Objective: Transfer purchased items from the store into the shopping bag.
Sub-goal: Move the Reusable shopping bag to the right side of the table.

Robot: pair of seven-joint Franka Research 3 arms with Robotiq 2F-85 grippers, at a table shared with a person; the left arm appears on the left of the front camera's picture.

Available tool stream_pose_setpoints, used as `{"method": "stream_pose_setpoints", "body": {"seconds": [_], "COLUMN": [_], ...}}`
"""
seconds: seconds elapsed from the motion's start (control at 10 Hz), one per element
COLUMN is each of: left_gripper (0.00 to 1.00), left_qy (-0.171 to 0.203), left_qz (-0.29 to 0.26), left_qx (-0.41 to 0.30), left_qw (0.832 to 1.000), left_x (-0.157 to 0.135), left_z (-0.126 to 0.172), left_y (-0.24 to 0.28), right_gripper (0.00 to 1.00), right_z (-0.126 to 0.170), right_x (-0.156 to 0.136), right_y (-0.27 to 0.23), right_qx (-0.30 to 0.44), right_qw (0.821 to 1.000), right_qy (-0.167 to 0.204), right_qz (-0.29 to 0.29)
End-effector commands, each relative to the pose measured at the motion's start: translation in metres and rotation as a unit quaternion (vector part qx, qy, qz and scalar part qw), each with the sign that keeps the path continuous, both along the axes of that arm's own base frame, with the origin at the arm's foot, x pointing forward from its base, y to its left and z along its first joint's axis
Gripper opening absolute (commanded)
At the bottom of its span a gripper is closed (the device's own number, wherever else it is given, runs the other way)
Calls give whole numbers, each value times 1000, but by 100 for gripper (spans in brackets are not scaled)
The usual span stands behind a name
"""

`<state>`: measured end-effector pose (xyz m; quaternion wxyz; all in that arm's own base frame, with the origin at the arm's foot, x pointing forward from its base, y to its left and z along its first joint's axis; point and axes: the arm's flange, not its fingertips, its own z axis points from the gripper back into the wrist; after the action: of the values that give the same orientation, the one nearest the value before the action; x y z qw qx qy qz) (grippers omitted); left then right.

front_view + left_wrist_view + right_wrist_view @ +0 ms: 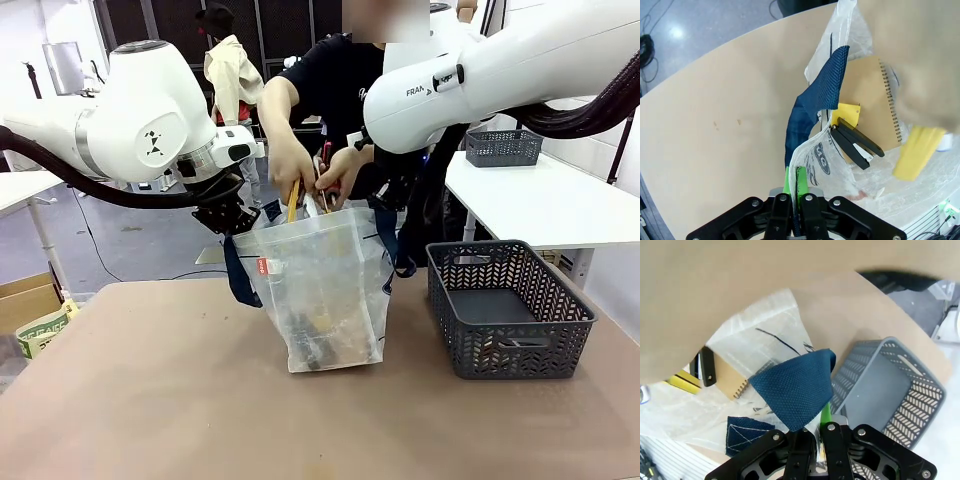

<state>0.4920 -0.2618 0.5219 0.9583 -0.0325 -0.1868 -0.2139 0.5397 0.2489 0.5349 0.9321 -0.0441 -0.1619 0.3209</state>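
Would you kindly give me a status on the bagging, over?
Left gripper shut on shopping bag rim, right gripper on opposite rim. Bag upright, mouth open. Person's hands at the mouth, holding items.

Light: bright, even; soft shadow under the shopping bag (330, 300).
Glare: floor (675, 31) beyond it.
Blur: person's arm (765, 270), close to my wrist cameras.

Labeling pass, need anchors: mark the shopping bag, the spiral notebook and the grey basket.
shopping bag (335, 285): front view, on its translucent front wall.
spiral notebook (870, 102): left wrist view, on its brown cover.
grey basket (540, 345): front view, on its near mesh wall.
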Motion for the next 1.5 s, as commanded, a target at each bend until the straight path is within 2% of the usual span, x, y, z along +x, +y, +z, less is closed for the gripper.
{"method": "stream_pose_setpoints", "body": {"seconds": [0.0, 0.2, 0.3, 1.4], "left_gripper": [0, 0, 0, 0], "left_qy": [0, 0, 0, 0], "left_qz": [2, 2, 2, 2], "left_qx": [0, 0, 0, 0], "left_qw": [1000, 1000, 1000, 1000], "left_x": [0, 0, 0, 0], "left_z": [0, 0, 0, 0], "left_y": [0, 0, 0, 0], "right_gripper": [0, 0, 0, 0], "right_z": [-4, -4, -1, -1], "right_x": [-7, -7, 0, 0], "right_y": [-5, -5, 0, 0], "right_qx": [-7, -4, 1, 1], "right_qw": [1000, 1000, 1000, 1000], "right_qy": [-26, -18, -2, -2], "right_qz": [-2, -2, 0, 0]}}
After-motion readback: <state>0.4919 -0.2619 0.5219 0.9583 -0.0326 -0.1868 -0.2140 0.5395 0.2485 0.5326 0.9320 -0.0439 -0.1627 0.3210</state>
